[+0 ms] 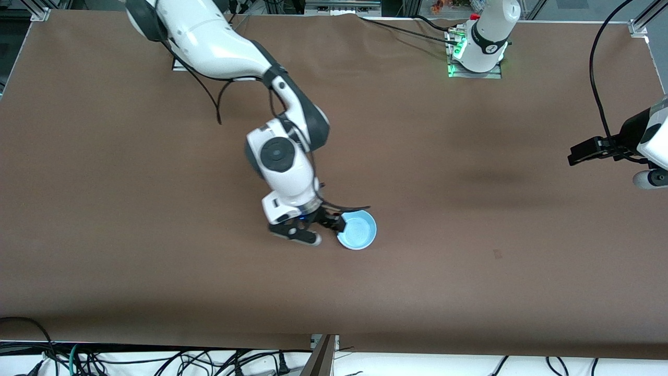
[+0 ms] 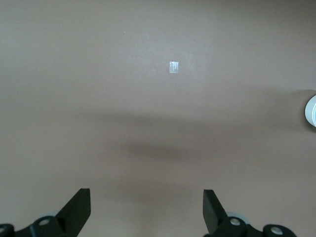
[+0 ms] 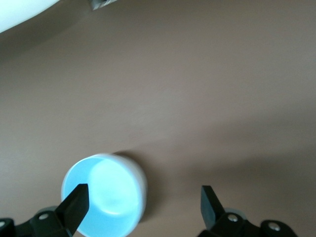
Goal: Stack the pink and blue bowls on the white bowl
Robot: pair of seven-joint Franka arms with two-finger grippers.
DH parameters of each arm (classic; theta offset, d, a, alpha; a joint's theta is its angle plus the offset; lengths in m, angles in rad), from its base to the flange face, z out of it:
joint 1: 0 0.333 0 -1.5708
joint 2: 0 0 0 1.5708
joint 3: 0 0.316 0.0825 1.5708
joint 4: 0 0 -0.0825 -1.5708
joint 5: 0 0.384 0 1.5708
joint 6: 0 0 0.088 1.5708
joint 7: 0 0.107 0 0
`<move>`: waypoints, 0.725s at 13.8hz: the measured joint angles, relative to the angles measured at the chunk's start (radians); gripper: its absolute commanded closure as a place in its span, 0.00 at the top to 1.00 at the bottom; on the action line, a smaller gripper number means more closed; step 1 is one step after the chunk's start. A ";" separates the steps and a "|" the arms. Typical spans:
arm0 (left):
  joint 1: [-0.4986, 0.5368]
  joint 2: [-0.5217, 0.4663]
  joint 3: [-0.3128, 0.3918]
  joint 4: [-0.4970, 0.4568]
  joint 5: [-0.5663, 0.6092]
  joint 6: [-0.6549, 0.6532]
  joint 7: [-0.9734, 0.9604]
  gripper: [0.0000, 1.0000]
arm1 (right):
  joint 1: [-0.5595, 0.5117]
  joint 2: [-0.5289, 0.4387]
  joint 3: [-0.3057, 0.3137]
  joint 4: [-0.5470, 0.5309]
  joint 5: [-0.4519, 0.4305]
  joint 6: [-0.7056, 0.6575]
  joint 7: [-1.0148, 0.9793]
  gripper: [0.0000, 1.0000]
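Note:
The light blue bowl stands upright near the middle of the table. In the right wrist view its inside is blue and its outer wall looks white, so I cannot tell whether the white bowl sits under it. The pink bowl is not in view. My right gripper is open and well above the table at the bowl's side toward the right arm's end. In the right wrist view one fingertip is over the bowl's inside and the other is outside its wall. My left gripper waits, open and empty, above the table at the left arm's end.
The brown table stretches wide around the bowl. A small pale mark lies on it toward the left arm's end and shows in the left wrist view. A sliver of a pale round thing shows at that view's edge. Cables lie along the near edge.

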 measured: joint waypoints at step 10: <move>-0.001 0.000 0.000 0.000 0.000 0.000 0.000 1.00 | -0.309 -0.540 -0.048 -0.262 0.083 -0.545 -0.545 1.00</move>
